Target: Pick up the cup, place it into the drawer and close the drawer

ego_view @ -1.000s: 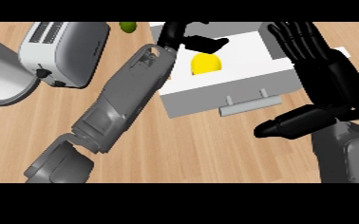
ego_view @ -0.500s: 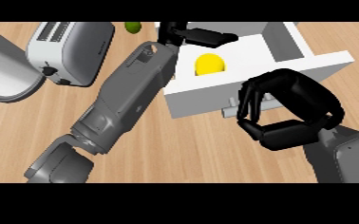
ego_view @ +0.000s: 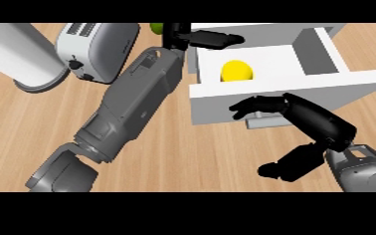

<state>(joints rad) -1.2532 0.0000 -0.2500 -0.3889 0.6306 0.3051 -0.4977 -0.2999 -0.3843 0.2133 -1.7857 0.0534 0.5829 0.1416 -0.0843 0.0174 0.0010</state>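
Note:
The yellow cup (ego_view: 236, 70) lies inside the white drawer (ego_view: 323, 87), which stands pulled out over the wooden counter. My left hand (ego_view: 202, 38) hovers at the drawer's far left corner, open, with its fingers stretched over the rim and holding nothing. My right hand (ego_view: 312, 122) is in front of the drawer, open. Its fingertips (ego_view: 246, 108) rest against the drawer's front panel just above the grey handle (ego_view: 266, 123), and its thumb (ego_view: 283, 167) points down and away. My left forearm runs along the drawer's left side.
A white toaster (ego_view: 99, 50) sits at the back left, with a tall white cylinder (ego_view: 29, 62) left of it. A small green object (ego_view: 156, 28) peeks out behind my left hand. Bare wood lies in the foreground.
My right hand came down from beside the drawer's right side to its front panel, fingers now touching it. The left hand stays above the drawer's far corner, and the cup lies still inside.

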